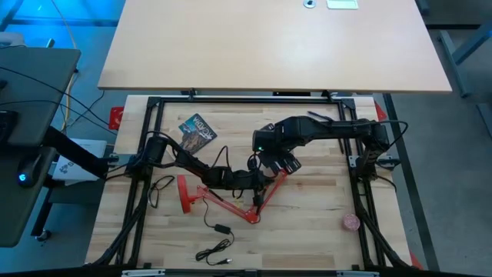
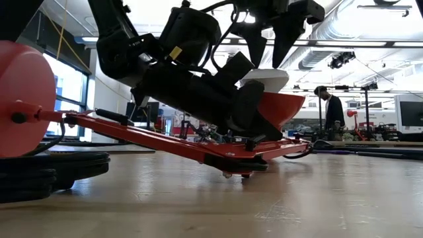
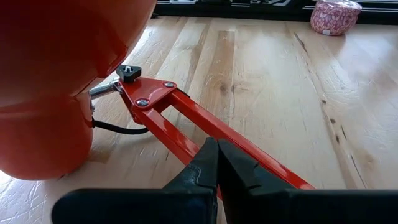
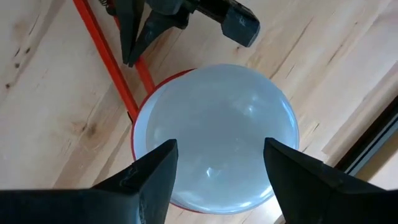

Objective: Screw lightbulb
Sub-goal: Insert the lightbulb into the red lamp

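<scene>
I see a light wooden table (image 1: 307, 223) in a black frame. On it lie the red lamp (image 1: 223, 201) with its black cable (image 1: 217, 238), a magazine (image 1: 197, 131) and a small pink round object (image 1: 351, 222).

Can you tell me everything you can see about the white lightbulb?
The lightbulb is a smooth, rounded white dome with a slightly glossy, frosted look. It sits inside the red lamp shade, filling most of its opening, so its narrow neck is hidden. The right gripper hovers above it with a dark finger on each side. From the low view its white top pokes above the shade's rim. The left gripper is shut on the lamp arm nearby.
</scene>
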`<state>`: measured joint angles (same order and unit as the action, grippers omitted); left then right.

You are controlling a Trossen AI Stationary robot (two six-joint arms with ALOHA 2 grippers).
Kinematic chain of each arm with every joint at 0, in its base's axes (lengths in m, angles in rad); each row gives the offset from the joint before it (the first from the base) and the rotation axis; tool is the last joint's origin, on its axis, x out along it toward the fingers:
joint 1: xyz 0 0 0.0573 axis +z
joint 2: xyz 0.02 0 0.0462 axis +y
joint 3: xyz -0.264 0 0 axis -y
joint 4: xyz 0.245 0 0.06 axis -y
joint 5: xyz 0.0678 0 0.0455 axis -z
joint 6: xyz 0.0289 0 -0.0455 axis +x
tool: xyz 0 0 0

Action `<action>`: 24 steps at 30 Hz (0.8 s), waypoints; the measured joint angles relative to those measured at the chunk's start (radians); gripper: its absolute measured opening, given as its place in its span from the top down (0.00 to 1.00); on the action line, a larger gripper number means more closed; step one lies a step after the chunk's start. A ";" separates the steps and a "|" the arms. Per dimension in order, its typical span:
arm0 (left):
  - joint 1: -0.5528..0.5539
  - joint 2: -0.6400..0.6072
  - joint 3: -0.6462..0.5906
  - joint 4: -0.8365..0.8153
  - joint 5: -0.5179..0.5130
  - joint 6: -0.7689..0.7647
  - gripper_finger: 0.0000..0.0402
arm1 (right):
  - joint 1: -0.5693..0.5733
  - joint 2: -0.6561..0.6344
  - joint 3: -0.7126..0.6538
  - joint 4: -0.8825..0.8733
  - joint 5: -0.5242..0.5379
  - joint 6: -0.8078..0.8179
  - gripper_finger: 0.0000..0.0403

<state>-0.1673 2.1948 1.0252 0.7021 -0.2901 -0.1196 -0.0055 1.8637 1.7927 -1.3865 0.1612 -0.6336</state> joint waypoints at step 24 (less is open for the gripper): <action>0.000 0.000 0.000 0.001 -0.007 -0.023 1.00 | -0.021 0.003 -0.002 0.019 -0.019 0.543 0.50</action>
<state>-0.1677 2.1948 1.0252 0.7033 -0.2973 -0.1428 -0.0265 1.8664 1.7908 -1.3678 0.1418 -0.0908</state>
